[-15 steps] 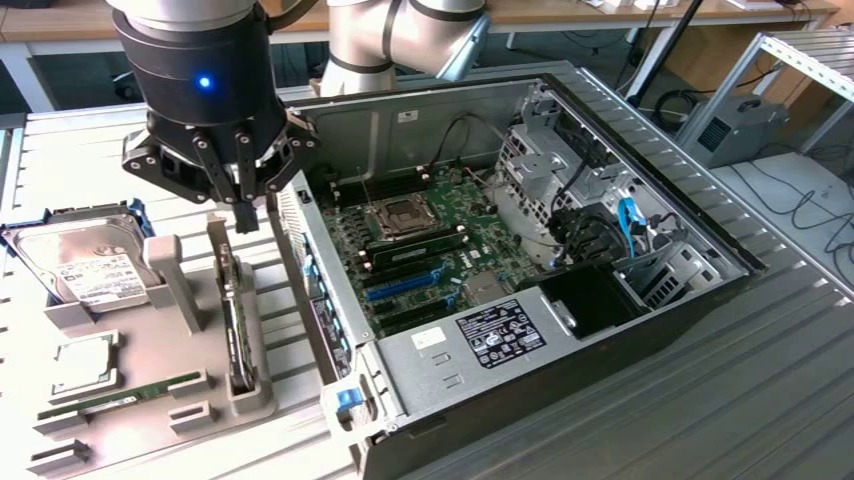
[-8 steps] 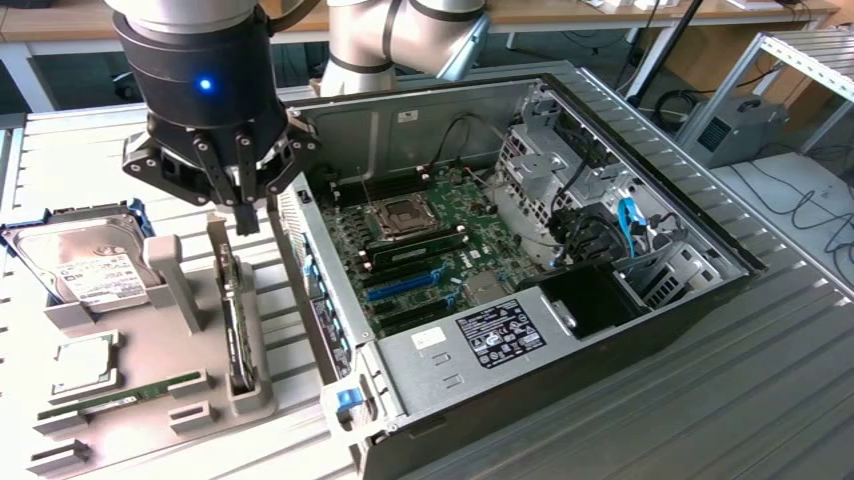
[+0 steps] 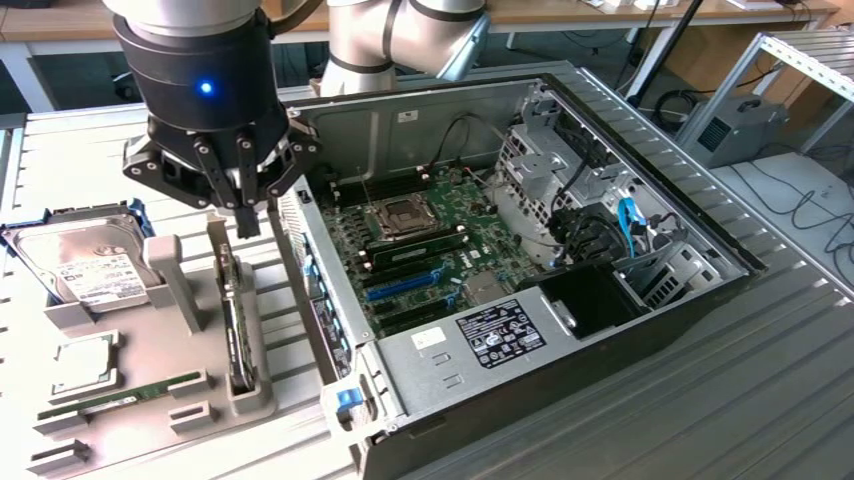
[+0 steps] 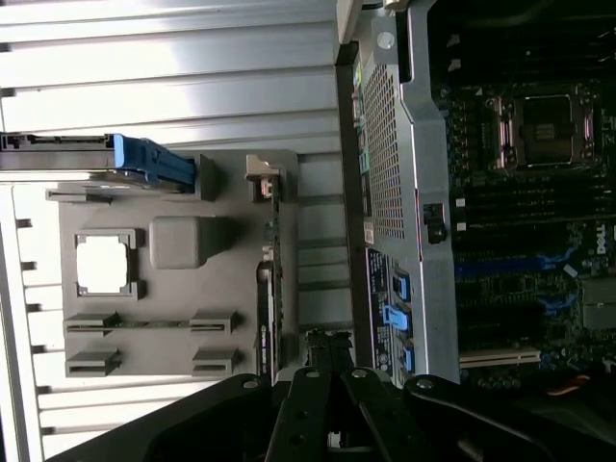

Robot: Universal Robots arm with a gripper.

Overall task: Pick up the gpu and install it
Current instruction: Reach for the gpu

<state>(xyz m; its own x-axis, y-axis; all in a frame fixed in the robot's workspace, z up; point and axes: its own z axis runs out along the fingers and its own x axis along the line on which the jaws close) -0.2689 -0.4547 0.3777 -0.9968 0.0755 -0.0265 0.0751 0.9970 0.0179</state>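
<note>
While the gpu [image 3: 238,330] stands on edge in a slot of the grey holder tray [image 3: 150,350], seemingly kept upright for a top grasp, beside the open computer case [image 3: 340,130], the gripper [image 3: 248,222] hangs just above one end, fingers clenched on nothing.

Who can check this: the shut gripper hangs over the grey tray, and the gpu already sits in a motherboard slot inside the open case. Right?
Not right. The gpu is not in a motherboard slot: the exterior view shows it standing on edge in the grey tray, outside the open case. The shut gripper does hang over that tray.
</note>
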